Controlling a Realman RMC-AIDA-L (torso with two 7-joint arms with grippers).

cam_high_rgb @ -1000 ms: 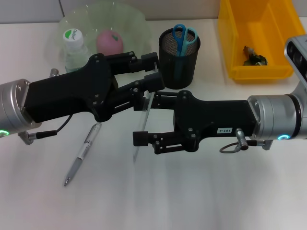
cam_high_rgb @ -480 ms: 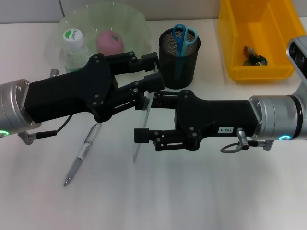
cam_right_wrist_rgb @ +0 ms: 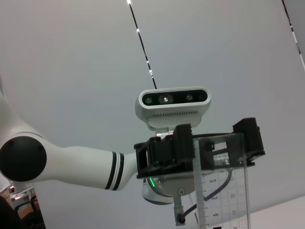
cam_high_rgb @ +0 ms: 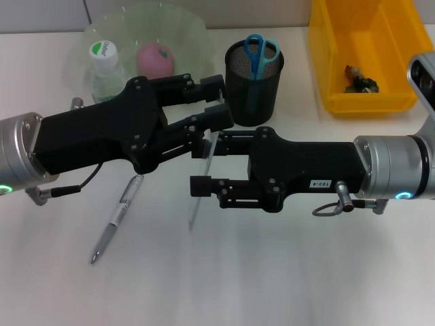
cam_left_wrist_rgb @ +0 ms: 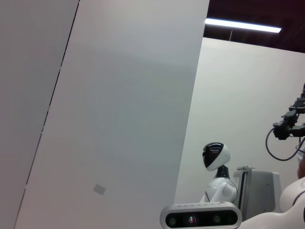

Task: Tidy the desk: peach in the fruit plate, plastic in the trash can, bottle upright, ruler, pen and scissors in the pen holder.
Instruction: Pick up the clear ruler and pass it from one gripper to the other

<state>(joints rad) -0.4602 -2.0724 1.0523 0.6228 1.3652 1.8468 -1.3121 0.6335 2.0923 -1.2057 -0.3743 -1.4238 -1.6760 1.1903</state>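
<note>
I'm watching both arms meeting over the middle of the desk (cam_high_rgb: 54,285). My left gripper (cam_high_rgb: 216,103) is reaching in from the left edge, fingers closed on the clear ruler (cam_high_rgb: 201,178), holding it near the top. My right gripper (cam_high_rgb: 204,163) is coming in from the right edge, its fingers apart on either side of the ruler, not yet pinching it. The ruler is standing tilted between the two. The pen (cam_high_rgb: 117,219) is lying on the desk toward the left. At the far edge, the scissors (cam_high_rgb: 259,53) are sitting in the pen holder (cam_high_rgb: 253,85), the peach (cam_high_rgb: 155,58) in the fruit plate (cam_high_rgb: 183,30) beside the upright bottle (cam_high_rgb: 105,68), and the yellow bin (cam_high_rgb: 380,54) occupies the far right corner.
</note>
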